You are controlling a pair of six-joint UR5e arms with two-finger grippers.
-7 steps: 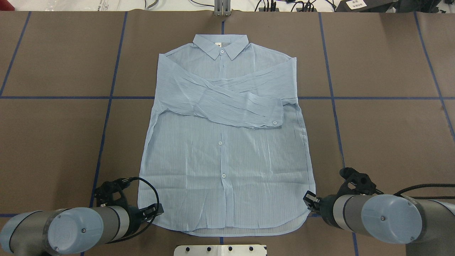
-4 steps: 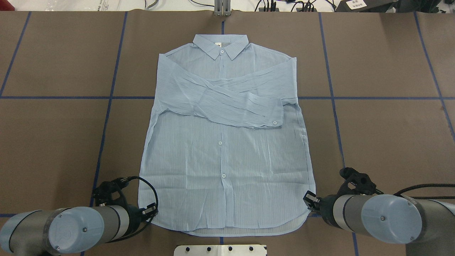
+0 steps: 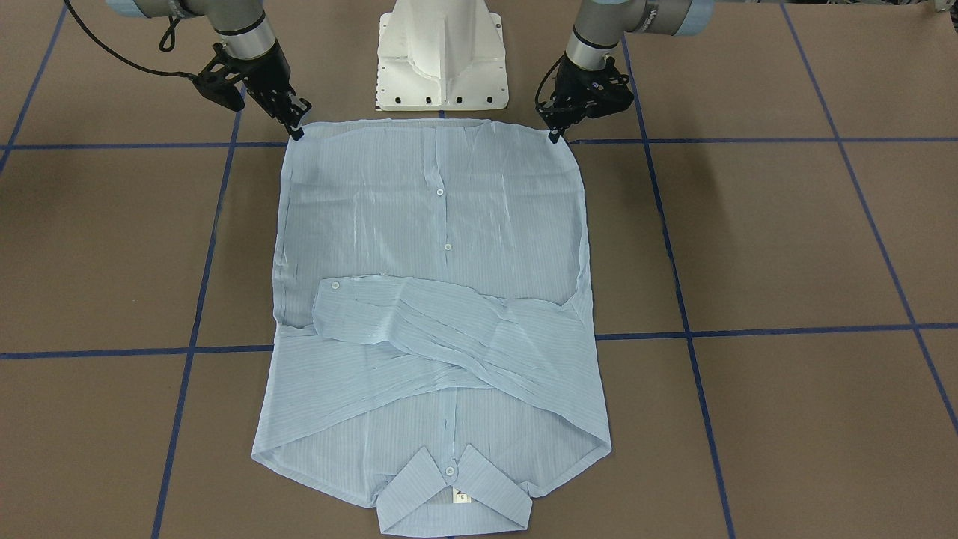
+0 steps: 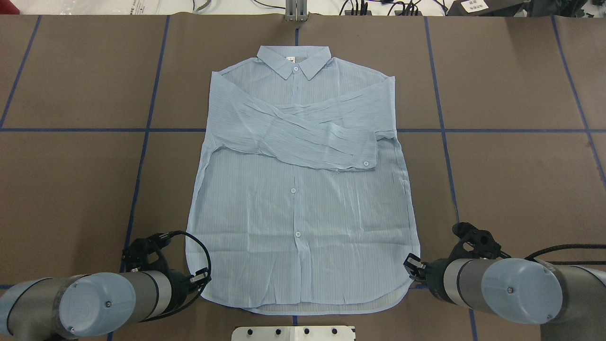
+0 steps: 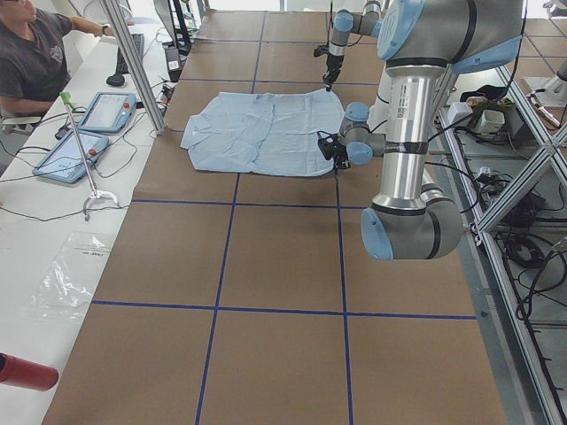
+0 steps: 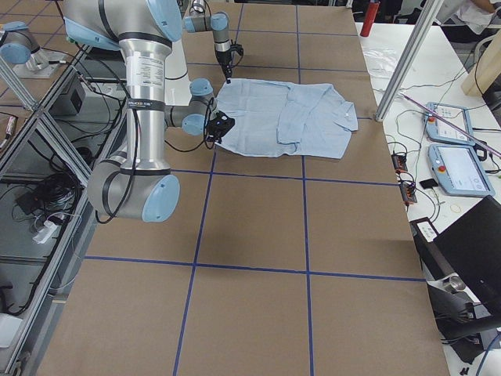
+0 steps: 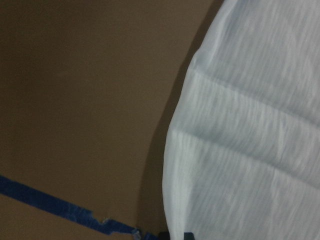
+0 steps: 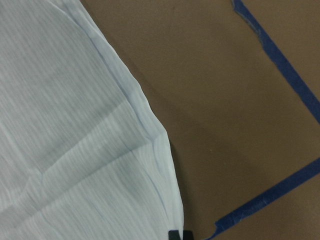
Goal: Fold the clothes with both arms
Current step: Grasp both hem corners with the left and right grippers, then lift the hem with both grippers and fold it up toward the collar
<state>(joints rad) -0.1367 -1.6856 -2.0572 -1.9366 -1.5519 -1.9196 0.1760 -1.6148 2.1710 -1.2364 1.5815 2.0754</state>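
Observation:
The light-blue striped shirt [image 4: 298,213] lies flat on the brown table, collar [image 4: 293,59] at the far side, both sleeves crossed over the chest. It also shows in the front view [image 3: 434,209]. My left gripper [image 4: 203,277] is at the hem's left corner, seen on the right in the front view [image 3: 554,135]. My right gripper [image 4: 411,264] is at the hem's right corner [image 3: 296,131]. In both wrist views the shirt's edge [image 7: 250,125] [image 8: 75,125] runs down to the closed black fingertips [image 7: 175,235] [image 8: 175,234], slightly raised with shadow under it. Both grippers look shut on the hem.
The white pedestal base [image 3: 441,60] stands just behind the hem. Blue tape lines [image 4: 142,130] grid the brown table. A metal post [image 4: 296,9] stands at the far edge. An operator [image 5: 35,62] and tablets [image 5: 106,111] are on a side bench.
My left gripper has closed at the shirt's left hem corner, where it already was, and the hem edge there has shifted slightly. The right arm has not moved.

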